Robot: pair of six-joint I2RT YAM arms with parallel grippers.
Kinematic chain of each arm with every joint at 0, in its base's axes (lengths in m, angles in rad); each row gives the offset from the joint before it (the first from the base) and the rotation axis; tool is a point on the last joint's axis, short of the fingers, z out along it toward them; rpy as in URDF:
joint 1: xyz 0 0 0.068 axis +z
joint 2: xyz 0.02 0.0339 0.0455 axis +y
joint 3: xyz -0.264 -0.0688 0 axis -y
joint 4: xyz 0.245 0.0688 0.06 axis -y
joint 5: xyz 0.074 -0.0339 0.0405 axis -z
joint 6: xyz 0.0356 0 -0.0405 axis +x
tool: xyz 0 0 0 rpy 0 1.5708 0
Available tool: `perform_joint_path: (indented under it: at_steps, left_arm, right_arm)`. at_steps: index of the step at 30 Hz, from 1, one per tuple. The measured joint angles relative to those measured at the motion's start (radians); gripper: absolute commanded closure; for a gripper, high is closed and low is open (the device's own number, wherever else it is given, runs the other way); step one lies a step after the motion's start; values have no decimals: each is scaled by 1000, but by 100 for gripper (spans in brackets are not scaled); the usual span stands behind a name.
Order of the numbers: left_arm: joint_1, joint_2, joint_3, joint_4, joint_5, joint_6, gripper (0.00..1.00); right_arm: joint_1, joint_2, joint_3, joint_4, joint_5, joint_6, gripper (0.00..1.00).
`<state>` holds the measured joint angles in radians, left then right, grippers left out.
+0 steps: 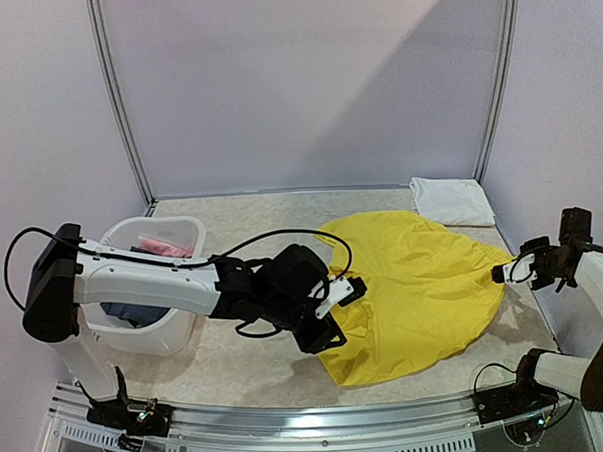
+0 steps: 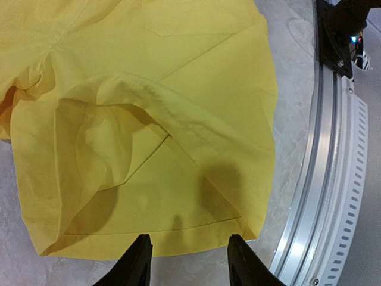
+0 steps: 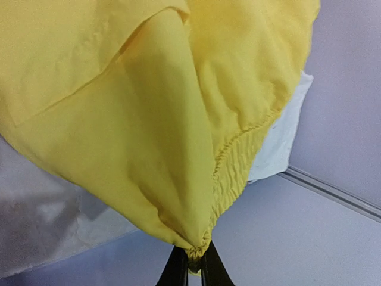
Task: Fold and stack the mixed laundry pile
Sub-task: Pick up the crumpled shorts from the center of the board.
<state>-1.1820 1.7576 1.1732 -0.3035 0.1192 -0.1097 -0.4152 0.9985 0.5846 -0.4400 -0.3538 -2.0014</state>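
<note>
On the mottled table [image 1: 258,373], smooth yellow shorts [image 1: 414,281]; ruched elastic waistband [image 3: 238,158]

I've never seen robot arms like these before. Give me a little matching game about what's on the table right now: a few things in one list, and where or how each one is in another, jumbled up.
Things
1. yellow shorts
2. folded white cloth
3. pink piece
4. right gripper

Places and states
A. inside the white basket, at the left
B. at the far right corner of the table
C. spread across the middle
D. shut on the shorts' elastic edge

Pairs: 1-C, 2-B, 3-A, 4-D
</note>
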Motion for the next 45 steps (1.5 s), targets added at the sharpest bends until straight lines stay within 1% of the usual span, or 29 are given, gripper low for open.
perform_joint_path:
  at_steps: [2,5,9,14,19,26,34,38,40,43,45]
  left_arm:
    - [0,0,0,3,3,-2,54]
    - [0,6,1,28,32,-20,52]
    - [-2,47,12,60,75,-75,50]
    - [-4,113,11,92,122,-167,50]
    - [-6,174,27,82,145,-218,50]
    - [-7,220,49,48,163,-246,47]
    - [-8,228,49,35,233,-257,49]
    - [-8,238,49,36,275,-259,53]
    - [-8,240,49,36,294,-258,58]
    - [-8,240,49,37,314,-259,73]
    - [-8,240,49,36,325,-256,84]
  right_arm:
    - [1,-80,82,-156,-27,-1,100]
    - [11,-131,192,-336,-51,-2,100]
    - [17,-136,215,-436,-50,-2,100]
    - [17,-140,177,-482,-32,-2,100]
    - [17,-155,152,-490,-23,-2,100]
    - [17,-156,151,-491,-22,-2,100]
    - [17,-156,136,-486,-23,-2,100]
    - [17,-156,134,-485,-23,-2,100]
    - [17,-156,134,-483,-22,-2,100]
    - [17,-156,134,-480,-22,-2,100]
    - [17,-156,134,-479,-22,-2,100]
